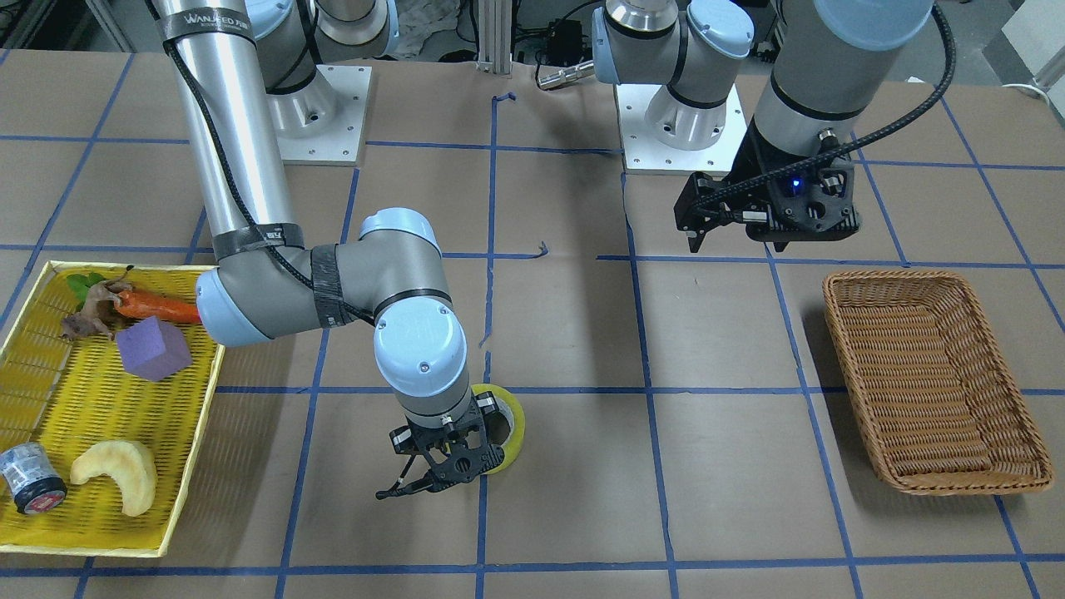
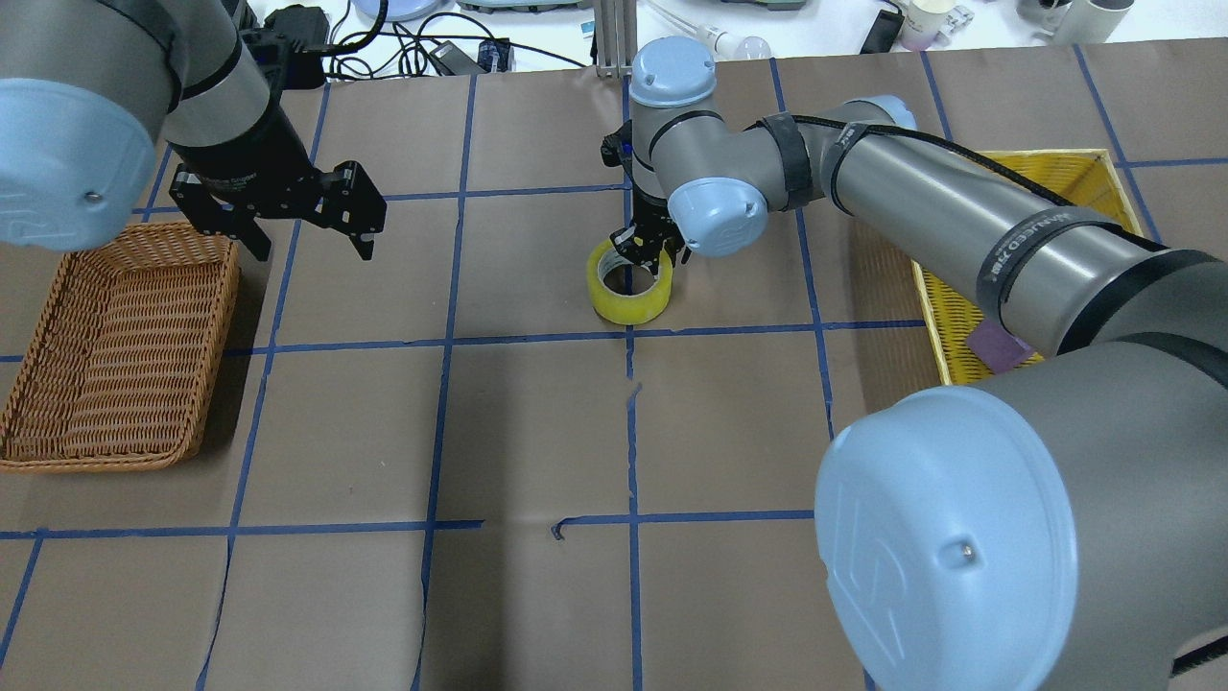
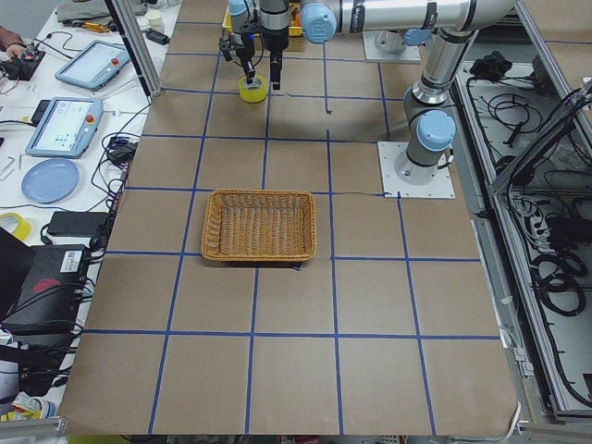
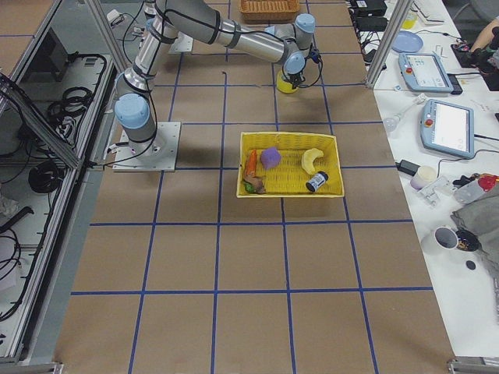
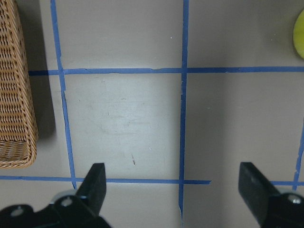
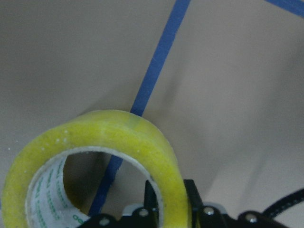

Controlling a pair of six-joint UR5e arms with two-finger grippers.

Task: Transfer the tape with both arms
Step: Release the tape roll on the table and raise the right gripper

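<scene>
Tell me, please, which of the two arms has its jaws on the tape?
The right arm: its jaws pinch the wall of the tape, one inside the ring. The left arm hangs, jaws open, near the wicker basket.

Front and overhead cameras look steeply down on the desk (image 1: 582,349) from opposite sides, sharing the tape (image 1: 517,423) mid-frame. End cameras sit high and far. Wrist cameras look down at close range.
</scene>
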